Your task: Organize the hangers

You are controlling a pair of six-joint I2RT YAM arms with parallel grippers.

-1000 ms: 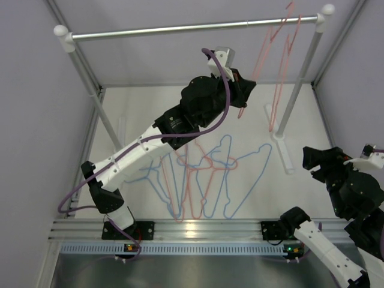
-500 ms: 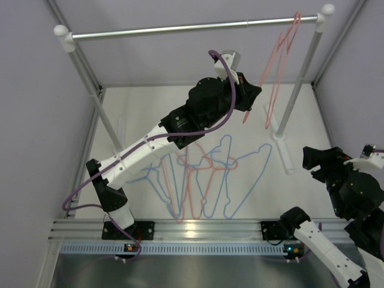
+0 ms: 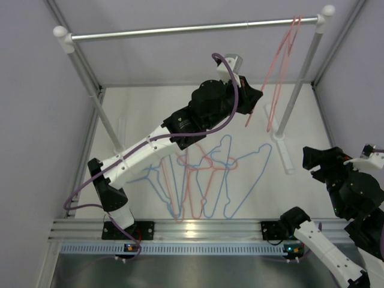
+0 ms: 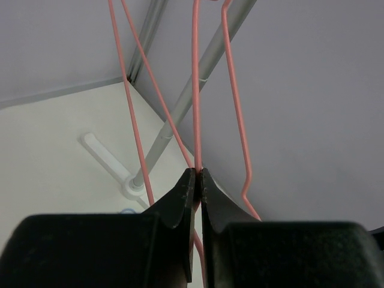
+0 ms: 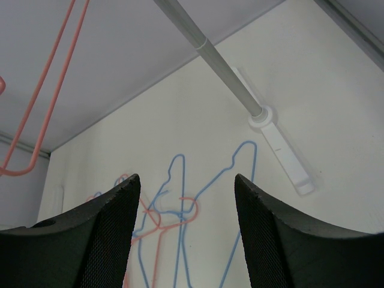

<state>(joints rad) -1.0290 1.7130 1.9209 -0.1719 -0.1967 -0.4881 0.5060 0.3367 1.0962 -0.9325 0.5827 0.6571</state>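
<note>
Left to right: the rail [image 3: 180,28] is bare along most of its length, nothing hung at the L end or middle. Below it, most of the hangers on the table [image 3: 207,165] lie flat in an overlapping bunch near the arm bases, approx four blue plus a few pink, exact count unclear w/ the tangle. The left gripper [image 4: 197,175] is raised toward the R end of the rail, jaws pressed together pinching one wire of a pink hanger [image 4: 195,90] whose hook sits up at the rail's R end; maybe a 2nd pink one beside it, can't tell for sure. The right gripper [image 5: 186,180] is parked off to the R side, jaws spread, holding nothing. Judgement: early stage, only 1–2 hung, release not yet done, and the whole table bunch remains to be lifted and hung
</note>
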